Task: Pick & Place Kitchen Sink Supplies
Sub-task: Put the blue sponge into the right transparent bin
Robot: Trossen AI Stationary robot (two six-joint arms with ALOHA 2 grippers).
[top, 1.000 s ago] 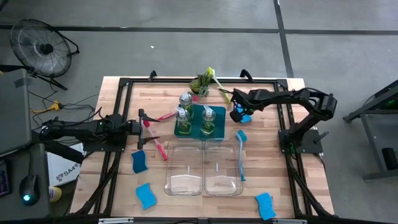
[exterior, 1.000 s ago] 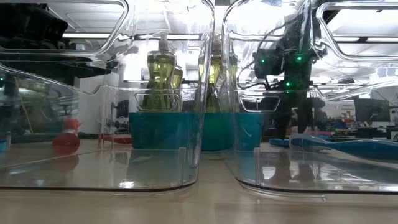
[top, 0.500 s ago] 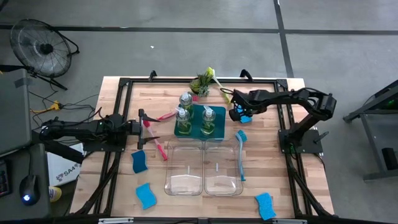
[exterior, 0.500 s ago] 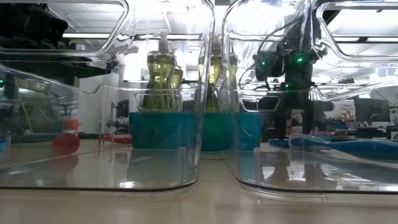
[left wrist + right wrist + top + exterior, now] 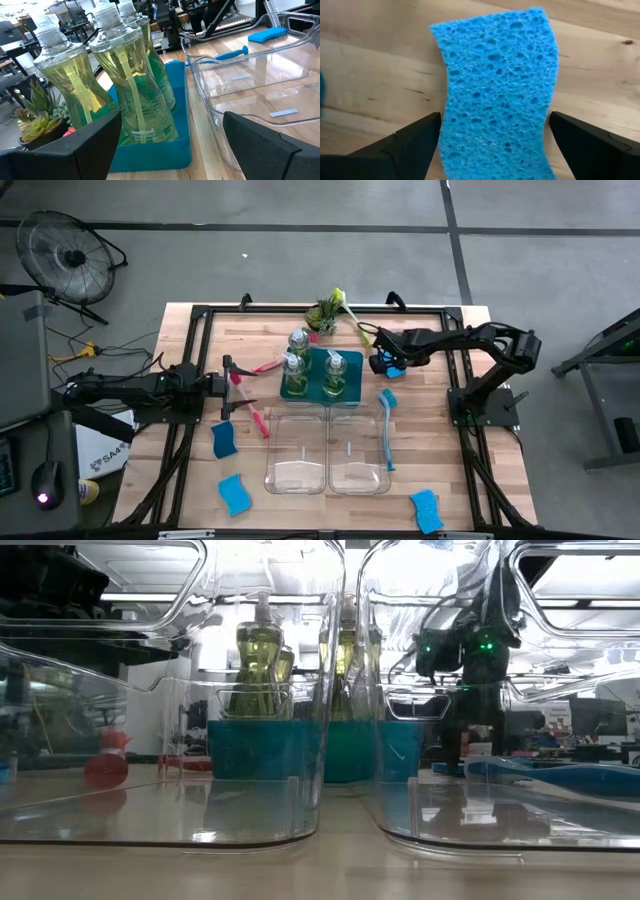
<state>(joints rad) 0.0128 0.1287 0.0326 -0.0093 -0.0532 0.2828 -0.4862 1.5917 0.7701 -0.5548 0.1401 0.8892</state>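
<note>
A blue sponge [image 5: 495, 85] lies flat on the wood just right of the teal tray [image 5: 322, 388] — the right gripper [image 5: 381, 363] hovers over it, fingers spread; the left gripper [image 5: 228, 381] waits left of the tray, also spread.

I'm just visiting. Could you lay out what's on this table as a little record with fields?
Soap: three pump bottles standing in a teal tray
Bins: two clear plastic bins, nothing in them
Sponges: four blue; one lies flat under the right tool
Brushes: red-pink, blue, yellow-green
Right tool: open, poised over that sponge
Left tool: open, facing the bottles
</note>
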